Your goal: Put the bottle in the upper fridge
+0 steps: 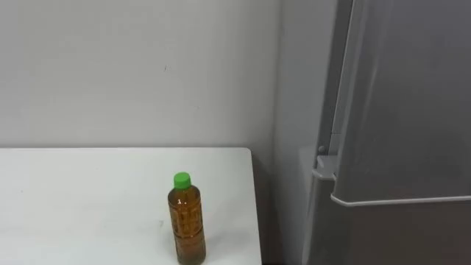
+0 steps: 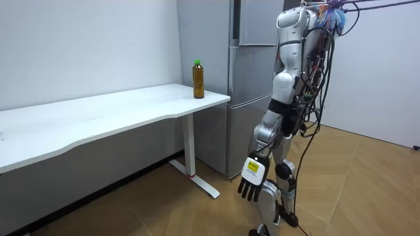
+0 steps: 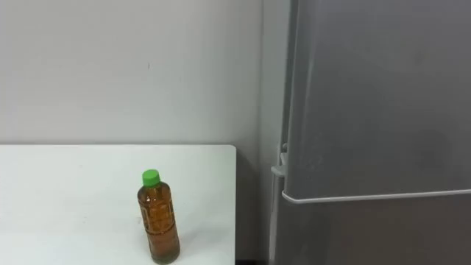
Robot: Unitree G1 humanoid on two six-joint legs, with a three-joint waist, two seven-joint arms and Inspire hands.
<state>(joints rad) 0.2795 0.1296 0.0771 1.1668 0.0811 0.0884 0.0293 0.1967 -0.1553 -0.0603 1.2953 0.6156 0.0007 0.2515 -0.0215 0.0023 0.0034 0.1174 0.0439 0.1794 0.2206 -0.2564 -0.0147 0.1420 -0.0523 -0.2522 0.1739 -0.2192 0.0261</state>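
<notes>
Standing on table point(image 1: 88, 191), bottle point(image 1: 187, 221) well apart from left hand point(image 2: 252, 178)

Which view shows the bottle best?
The right eye view: the bottle stands close, green cap to base, upright on the table. The left eye view matches; the room view shows it small, near the table's corner.

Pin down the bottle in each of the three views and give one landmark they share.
Left eye view: bottle low, just left of centre, upright near the white table's right edge.
Right eye view: bottle low, left of centre.
Room view: bottle upper centre, on the table's far corner.
Shared landmark: the grey fridge beside that table end.
</notes>
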